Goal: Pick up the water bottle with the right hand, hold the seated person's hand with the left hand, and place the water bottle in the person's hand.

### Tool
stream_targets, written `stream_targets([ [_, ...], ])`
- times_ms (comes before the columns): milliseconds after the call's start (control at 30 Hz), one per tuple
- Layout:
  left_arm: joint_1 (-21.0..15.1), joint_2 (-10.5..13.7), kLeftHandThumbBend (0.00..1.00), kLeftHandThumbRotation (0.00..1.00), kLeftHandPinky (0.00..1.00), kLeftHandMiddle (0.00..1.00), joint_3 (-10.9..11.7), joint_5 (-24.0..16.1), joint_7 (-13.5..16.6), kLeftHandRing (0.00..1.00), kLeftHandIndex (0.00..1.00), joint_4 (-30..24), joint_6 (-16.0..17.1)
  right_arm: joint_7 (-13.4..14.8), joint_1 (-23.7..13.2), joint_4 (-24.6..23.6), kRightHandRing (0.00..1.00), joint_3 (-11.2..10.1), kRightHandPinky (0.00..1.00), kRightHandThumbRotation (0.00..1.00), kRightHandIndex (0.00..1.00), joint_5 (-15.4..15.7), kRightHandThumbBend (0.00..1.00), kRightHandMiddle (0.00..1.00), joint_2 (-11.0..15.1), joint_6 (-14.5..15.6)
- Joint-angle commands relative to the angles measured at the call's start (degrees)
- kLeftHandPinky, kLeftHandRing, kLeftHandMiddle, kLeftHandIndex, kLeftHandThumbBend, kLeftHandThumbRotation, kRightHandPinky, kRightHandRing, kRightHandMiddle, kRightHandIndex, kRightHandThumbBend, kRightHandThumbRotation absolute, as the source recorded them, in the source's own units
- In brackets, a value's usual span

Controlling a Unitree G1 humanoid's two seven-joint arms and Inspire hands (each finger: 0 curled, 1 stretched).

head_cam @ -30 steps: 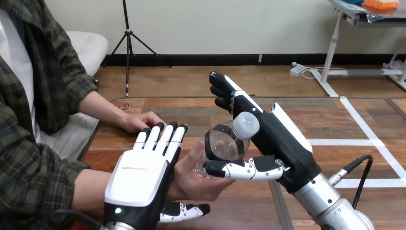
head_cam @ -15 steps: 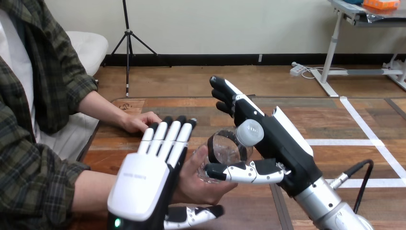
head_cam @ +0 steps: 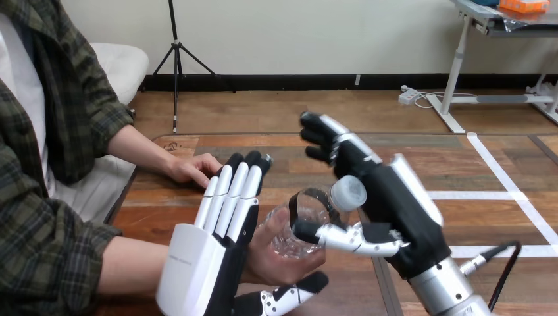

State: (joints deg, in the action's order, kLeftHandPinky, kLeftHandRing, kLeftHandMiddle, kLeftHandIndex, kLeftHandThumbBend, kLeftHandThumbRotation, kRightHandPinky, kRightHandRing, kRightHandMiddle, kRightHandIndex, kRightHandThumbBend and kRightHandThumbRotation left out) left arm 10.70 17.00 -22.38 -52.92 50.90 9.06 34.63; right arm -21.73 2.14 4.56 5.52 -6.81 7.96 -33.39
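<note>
Your right hand (head_cam: 395, 210) is open around the water bottle (head_cam: 306, 210), its thumb (head_cam: 342, 238) across the front of the clear body, but does not grip it; the person holds it. Its fingers (head_cam: 329, 138) reach past the bottle, loosely extended and not wrapped round it. The bottle is above the worktop (head_cam: 460, 171), with its lower end nested in the person's nearer hand (head_cam: 273, 260), which cups it from below and from the view's left.

Your left hand (head_cam: 197, 263) stands edge-up just beside that hand, on its outer side. Its fingers (head_cam: 233, 191) are straight and its thumb stretches out below. It looks like a brace, not a clasp, and you cannot tell whether it is touching.

The step in hand looks like the handover. To do it well:
- Hold the left hand steady as a backstop, so the person's palm does not drift away.
- Check that the person's fingers stay closed round the body as you lift the thumb.
- Ease the thumb off first, then draw the right hand back toward the view's right, along the bottle's length, so you do not drag it sideways out of their hold.

The bottle lies tilted, close to level. Its long axis runs from lower left to upper right. The white cap (head_cam: 349, 193) points at your right palm and the base points into the person's hand.
</note>
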Motion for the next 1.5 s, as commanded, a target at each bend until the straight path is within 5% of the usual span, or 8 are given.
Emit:
stream_targets([
  [0, -3.97, -2.68, 0.58, 0.95, 0.95, 1.00, -1.12, 2.39, 2.28, 1.00, 1.00, 2.43, 4.33, 2.99, -1.25, -0.40, 0.89, -1.63, 0.83, 0.22, 0.86, -1.05, 0.62, 0.90, -3.25, -3.85],
  [467, -3.87, -9.46, 0.52, 1.00, 0.89, 0.99, -2.65, 12.98, -0.95, 0.95, 1.00, 7.13, 17.16, 8.26, -0.47, 4.10, 0.84, -2.66, 0.75, 0.29, 0.81, 2.48, 0.41, 0.85, -6.20, -12.30],
  [967, -1.74, -15.62, 0.57, 1.00, 0.88, 0.96, -1.91, 13.16, -0.98, 0.93, 1.00, 8.44, 21.37, 14.79, 1.43, 6.09, 0.80, -3.21, 0.69, 0.44, 0.78, 7.37, 0.38, 0.83, -8.31, -16.76],
  [1467, -1.04, -17.38, 0.60, 1.00, 0.90, 0.94, -0.84, 13.99, -3.22, 0.92, 0.98, 8.87, 25.10, 16.99, 2.96, 6.46, 0.79, -2.35, 0.68, 0.54, 0.78, 8.55, 0.36, 0.82, -8.42, -18.17],
])
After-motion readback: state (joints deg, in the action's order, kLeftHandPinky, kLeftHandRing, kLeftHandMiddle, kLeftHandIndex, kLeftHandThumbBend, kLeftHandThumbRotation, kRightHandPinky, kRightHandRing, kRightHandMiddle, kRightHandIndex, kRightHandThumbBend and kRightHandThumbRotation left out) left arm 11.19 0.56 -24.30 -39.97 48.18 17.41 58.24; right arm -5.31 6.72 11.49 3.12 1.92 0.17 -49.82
